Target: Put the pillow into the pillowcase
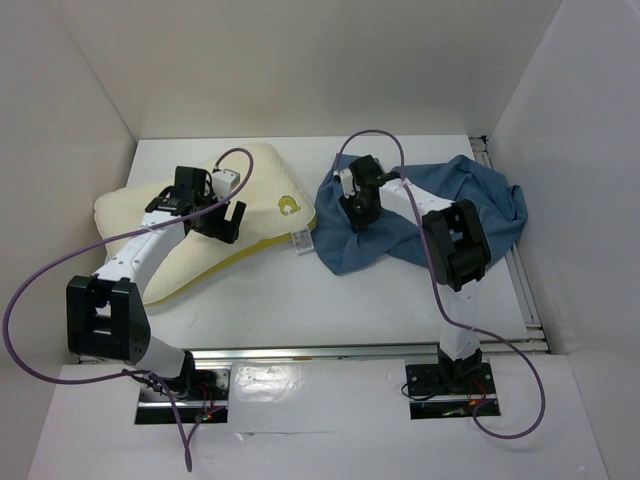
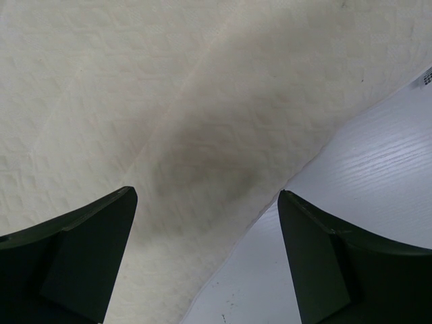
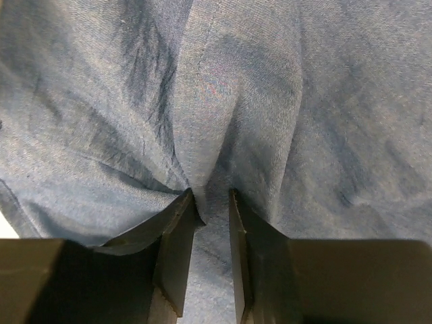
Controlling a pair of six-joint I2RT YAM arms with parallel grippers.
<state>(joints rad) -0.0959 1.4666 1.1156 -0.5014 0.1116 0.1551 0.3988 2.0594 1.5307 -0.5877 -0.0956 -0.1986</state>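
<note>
The right end effector (image 3: 210, 199) is closing on a pillowcase (image 3: 270, 101) fold; the left end effector (image 2: 206, 196), open, hovers over the pillow (image 2: 135, 88)'s edge.

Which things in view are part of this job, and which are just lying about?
Job:
- pillow, cream, on the left
- pillowcase, blue, crumpled on the right
- left gripper, open over the pillow's edge
- right gripper, closing on a pillowcase fold

Not the job (rig fixtures):
- table
- purple cables
- metal rail
</note>
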